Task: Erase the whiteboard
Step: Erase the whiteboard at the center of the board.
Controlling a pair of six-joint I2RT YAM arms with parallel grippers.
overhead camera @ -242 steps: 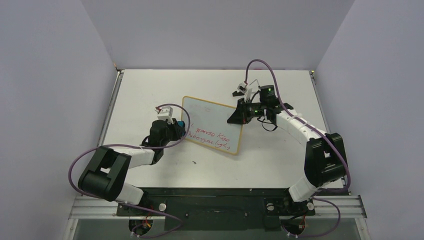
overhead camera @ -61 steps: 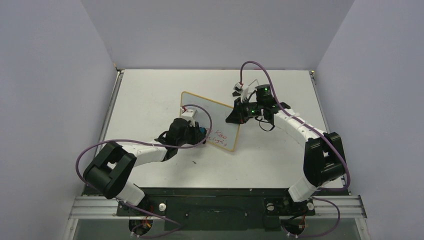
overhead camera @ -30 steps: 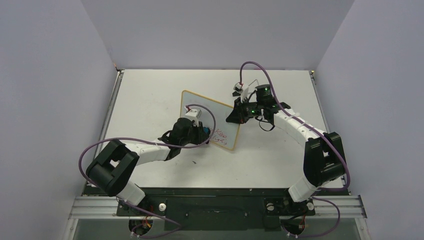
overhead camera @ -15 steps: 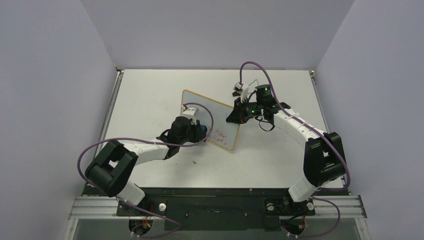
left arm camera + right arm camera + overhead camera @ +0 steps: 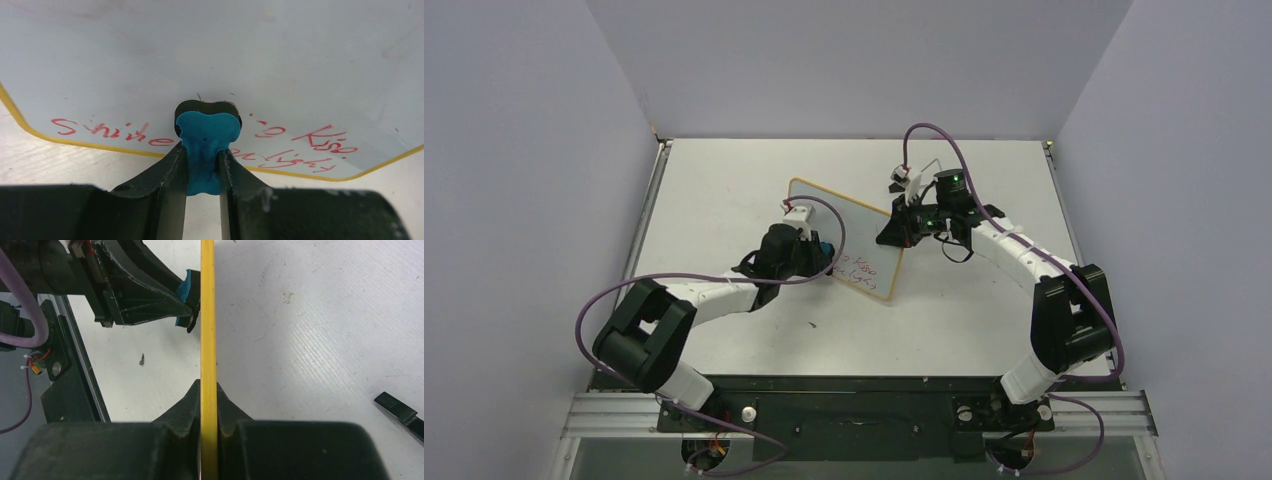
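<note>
The whiteboard (image 5: 849, 222) stands tilted on the table, yellow-framed, with red writing (image 5: 864, 276) near its lower edge. My right gripper (image 5: 894, 233) is shut on the board's right edge; in the right wrist view the yellow frame (image 5: 207, 315) runs straight between the jaws of this gripper (image 5: 208, 386). My left gripper (image 5: 822, 254) is shut on a blue-and-black eraser (image 5: 207, 132), whose black face presses on the board (image 5: 210, 50) amid the red lines (image 5: 305, 147). The left gripper (image 5: 202, 152) pinches the eraser's blue stem. The eraser (image 5: 186, 284) also touches the board's face in the right wrist view.
A black stand foot (image 5: 400, 412) lies on the table behind the board's right end. A small dark speck (image 5: 812, 323) sits on the table in front of the board. Grey walls enclose the table on three sides.
My left gripper has slid the eraser up and to the left across the board over the last second. The right gripper and the board have stayed put.
</note>
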